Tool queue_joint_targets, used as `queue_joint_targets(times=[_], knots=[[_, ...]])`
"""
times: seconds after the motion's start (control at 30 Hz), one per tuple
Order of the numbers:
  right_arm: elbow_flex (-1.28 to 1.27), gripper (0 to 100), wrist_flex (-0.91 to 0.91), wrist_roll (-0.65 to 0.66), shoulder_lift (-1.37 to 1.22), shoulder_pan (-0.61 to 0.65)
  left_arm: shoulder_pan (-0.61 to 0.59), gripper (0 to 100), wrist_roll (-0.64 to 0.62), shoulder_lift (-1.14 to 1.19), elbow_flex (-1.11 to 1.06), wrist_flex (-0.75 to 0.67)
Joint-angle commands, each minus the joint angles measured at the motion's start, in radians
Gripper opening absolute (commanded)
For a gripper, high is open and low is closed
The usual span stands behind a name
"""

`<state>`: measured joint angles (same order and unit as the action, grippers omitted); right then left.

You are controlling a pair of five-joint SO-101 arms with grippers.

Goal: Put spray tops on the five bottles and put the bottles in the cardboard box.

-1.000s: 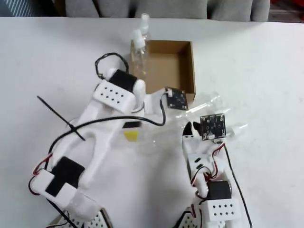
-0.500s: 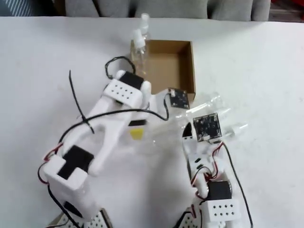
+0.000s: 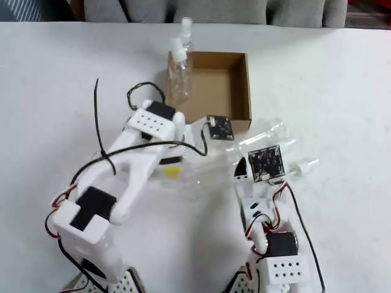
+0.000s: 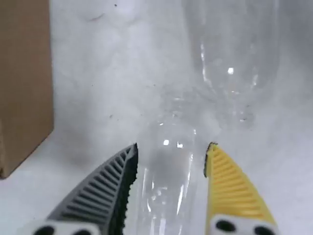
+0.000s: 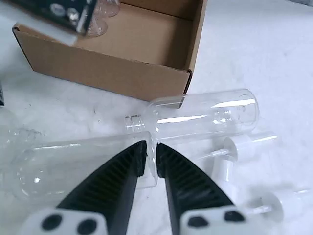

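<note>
One bottle (image 4: 164, 196) lying between fingers (image 4: 105, 191) of left pincer (image 4: 171, 151)

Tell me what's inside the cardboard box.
Two clear bottles with spray tops stand at one side of the cardboard box, one behind the other. Brown floor shows beside them. In the right wrist view a camera board covers their upper parts.

No legible text, number or sign showing anywhere, cardboard box (image 5: 98, 68) showing plain brown walls, clear bottles (image 5: 205, 115) lying unlabelled, circuit board (image 3: 267, 162) markings blurring beyond reading
</note>
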<state>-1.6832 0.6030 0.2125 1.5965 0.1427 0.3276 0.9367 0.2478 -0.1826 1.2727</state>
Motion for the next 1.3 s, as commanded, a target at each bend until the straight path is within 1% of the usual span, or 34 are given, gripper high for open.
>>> queue_joint_targets(times=[0.0,0.23,0.37,0.4,0.57,0.73,0.87,0.93,1.07,1.27], knots=[[-0.012,1.5,0.016,0.012,0.007,-0.013,-0.008,21,-0.015,-0.004,-0.029,-0.055],[-0.012,1.5,0.016,0.012,0.007,-0.013,-0.035,22,-0.005,-0.002,-0.066,-0.069],[-0.012,1.5,0.016,0.012,0.007,-0.013,-0.056,32,-0.015,-0.004,-0.097,-0.071],[-0.012,1.5,0.016,0.012,0.007,-0.013,-0.058,33,-0.015,-0.004,-0.095,-0.071],[-0.012,1.5,0.016,0.012,0.007,-0.013,-0.051,30,-0.015,-0.001,-0.097,-0.081],[-0.012,1.5,0.016,0.012,0.007,-0.013,-0.058,30,-0.015,-0.001,-0.103,-0.089],[-0.012,1.5,0.016,0.012,0.007,-0.013,-0.048,30,-0.015,-0.004,-0.147,-0.089],[-0.012,1.5,0.016,0.012,0.007,-0.013,-0.048,26,-0.015,-0.007,-0.153,-0.089],[-0.012,1.5,0.016,0.012,0.007,-0.013,-0.048,15,-0.008,-0.007,-0.153,-0.089],[-0.012,1.5,0.016,0.012,0.007,-0.013,-0.048,6,-0.015,-0.004,-0.144,-0.097]])
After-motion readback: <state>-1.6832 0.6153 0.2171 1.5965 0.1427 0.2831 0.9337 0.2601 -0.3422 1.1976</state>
